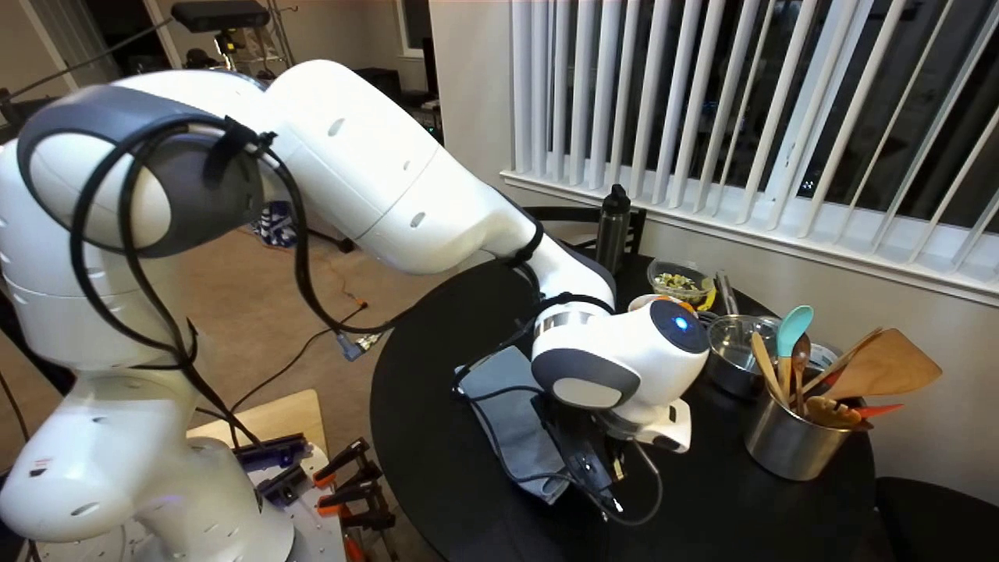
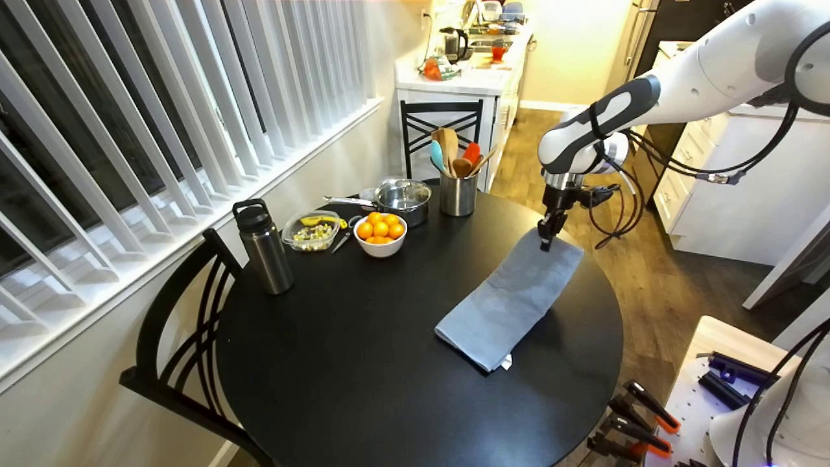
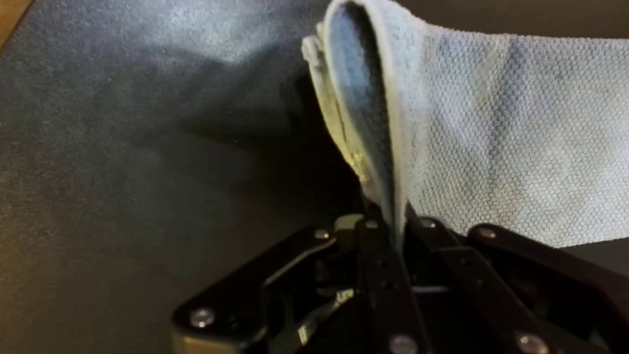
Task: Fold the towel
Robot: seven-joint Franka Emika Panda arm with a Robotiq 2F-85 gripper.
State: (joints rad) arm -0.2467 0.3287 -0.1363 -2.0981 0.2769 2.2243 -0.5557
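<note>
The grey-blue towel (image 2: 509, 301) lies as a long folded strip on the round black table. It also shows in an exterior view (image 1: 511, 429), partly behind the arm and its cables, and in the wrist view (image 3: 501, 132). A small white tag (image 2: 507, 362) sticks out at one end. My gripper (image 3: 393, 221) is shut on the towel at its opposite end, with a looped fold between the fingers. That end looks raised off the table. In both exterior views the gripper (image 2: 546, 243) points down at the towel's end; in an exterior view it is dark and partly hidden (image 1: 609, 488).
The black table (image 2: 363, 389) also bears a steel bottle (image 2: 264, 250), a plastic container (image 2: 312, 232), a bowl of oranges (image 2: 381, 248), a pot (image 2: 405, 202) and a steel utensil holder (image 2: 458, 194). A black chair (image 2: 188, 344) stands by the table. Cables hang from the arm.
</note>
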